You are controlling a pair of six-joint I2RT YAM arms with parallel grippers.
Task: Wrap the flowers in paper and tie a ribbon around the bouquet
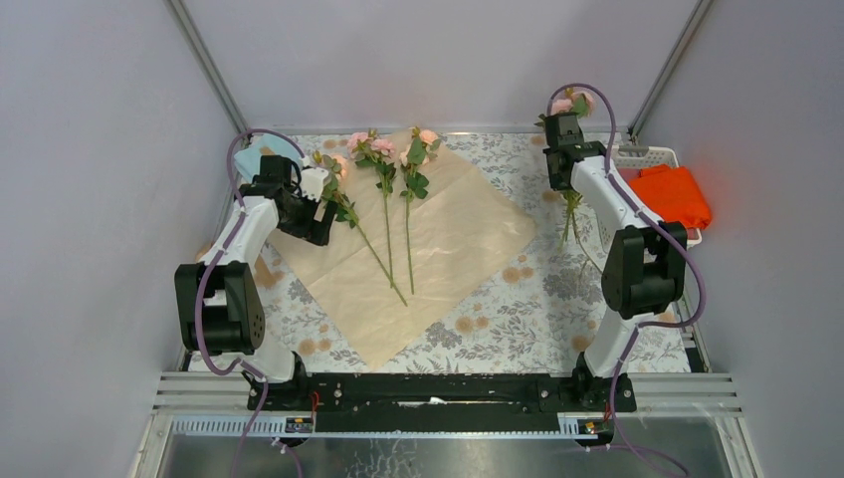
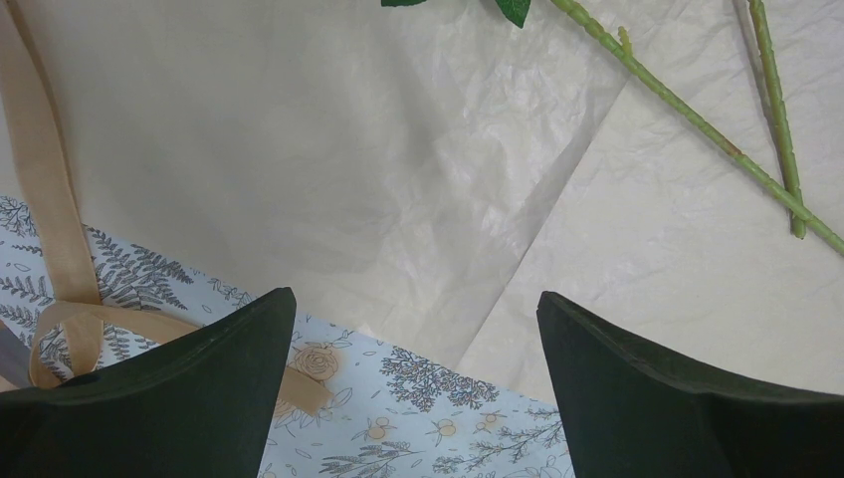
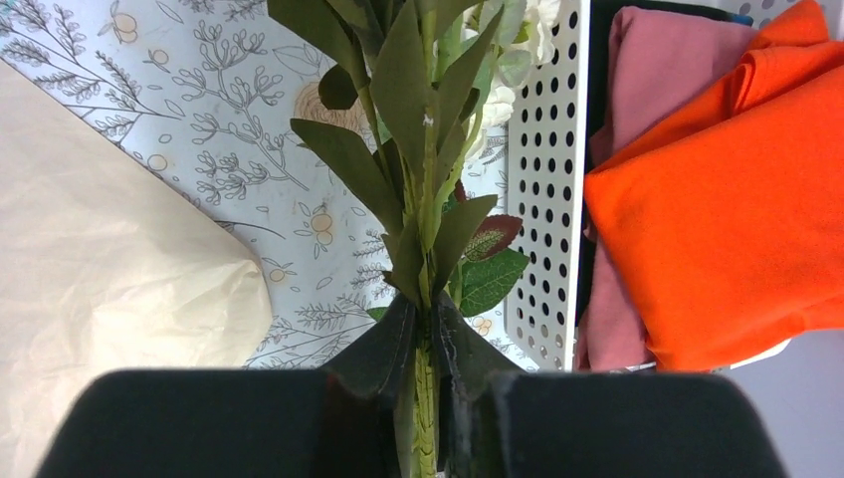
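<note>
**Flower-gathering stage.** Three flowers (image 1: pixel 388 189) lie side by side on the paper (image 1: pixel 468 239), which is spread flat at the table's centre. Their heads point toward the far edge and their stems converge nearer the arms. A fourth rose stem (image 3: pixel 423 149) is well apart at the far right, pinched between the closed jaws of the right gripper (image 3: pixel 423 334) just beside a white basket (image 3: pixel 547 199) holding an orange cloth (image 3: pixel 717 199). The left gripper (image 2: pixel 413 309) hovers empty, jaws wide apart, above the paper's left edge near the ribbon (image 2: pixel 45 189). Judged step: collecting flowers onto the sheet, with wrapping and tying not yet begun. The next move calls for carrying the held stem across and laying it alongside the others. The held bloom is cut off in the right wrist view, and the ribbon runs out of frame.
</note>
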